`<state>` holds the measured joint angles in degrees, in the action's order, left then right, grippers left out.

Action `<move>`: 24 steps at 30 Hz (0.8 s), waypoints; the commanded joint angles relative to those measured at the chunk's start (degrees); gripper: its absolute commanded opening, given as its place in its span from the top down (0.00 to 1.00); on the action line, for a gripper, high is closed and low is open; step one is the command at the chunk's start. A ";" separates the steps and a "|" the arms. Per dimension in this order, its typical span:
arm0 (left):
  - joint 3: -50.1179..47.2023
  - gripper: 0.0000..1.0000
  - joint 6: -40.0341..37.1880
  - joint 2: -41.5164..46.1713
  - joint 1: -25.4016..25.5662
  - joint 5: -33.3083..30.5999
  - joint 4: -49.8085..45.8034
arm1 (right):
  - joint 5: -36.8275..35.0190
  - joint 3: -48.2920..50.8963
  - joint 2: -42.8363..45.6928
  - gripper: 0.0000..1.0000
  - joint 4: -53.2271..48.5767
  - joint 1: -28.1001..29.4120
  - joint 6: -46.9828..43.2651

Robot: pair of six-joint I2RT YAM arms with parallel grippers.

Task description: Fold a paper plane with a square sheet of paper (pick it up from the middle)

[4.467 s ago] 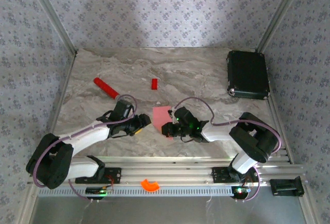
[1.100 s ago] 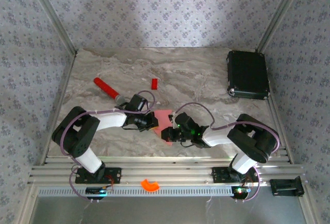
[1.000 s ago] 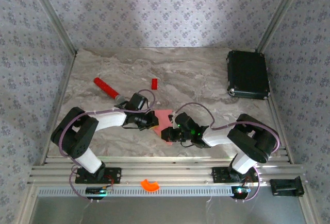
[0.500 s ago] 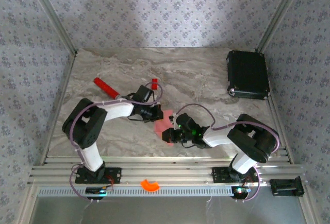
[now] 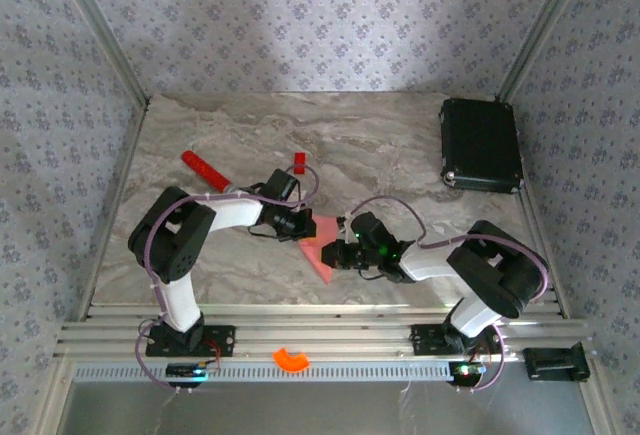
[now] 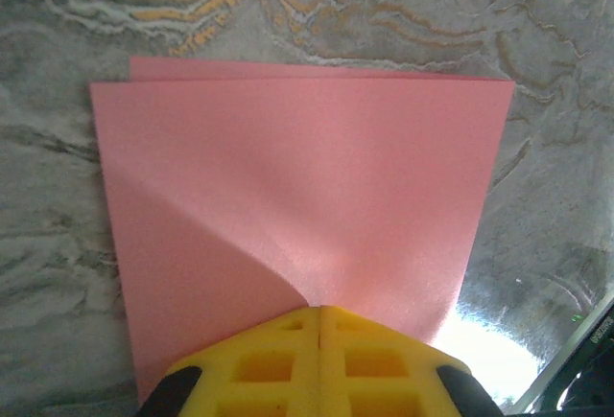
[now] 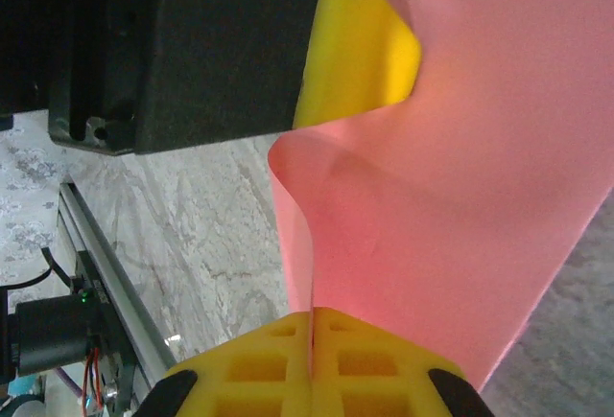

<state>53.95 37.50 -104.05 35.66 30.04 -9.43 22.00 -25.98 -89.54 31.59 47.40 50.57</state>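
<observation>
marbled grey surface [image 5: 400,145], flowery wallpaper walls [image 5: 320,15] all round, black case [image 5: 481,144] back right, pink sheet of paper [image 5: 316,255] front-middle, left end effector [image 5: 303,226] and right end effector [image 5: 332,254] both clamped onto its edges

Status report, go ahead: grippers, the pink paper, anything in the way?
Left gripper shut on the paper. Right gripper shut on it too. Paper folded double, held between both. Red block and red stick lie farther back, apart.
</observation>
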 commanded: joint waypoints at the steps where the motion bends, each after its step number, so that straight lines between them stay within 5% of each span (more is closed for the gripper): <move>1: -0.60 1.00 -1.21 -1.77 0.32 -0.34 -2.88 | 1.71 -0.03 -0.22 1.00 -1.04 -0.91 -1.70; 24: -0.56 1.00 -0.58 -1.24 0.35 -0.32 -3.43 | -0.73 1.46 -1.69 1.00 -0.17 -1.25 -1.94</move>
<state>53.95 37.52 -104.05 35.66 30.24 -9.47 22.28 -24.99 -90.65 31.55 46.46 49.87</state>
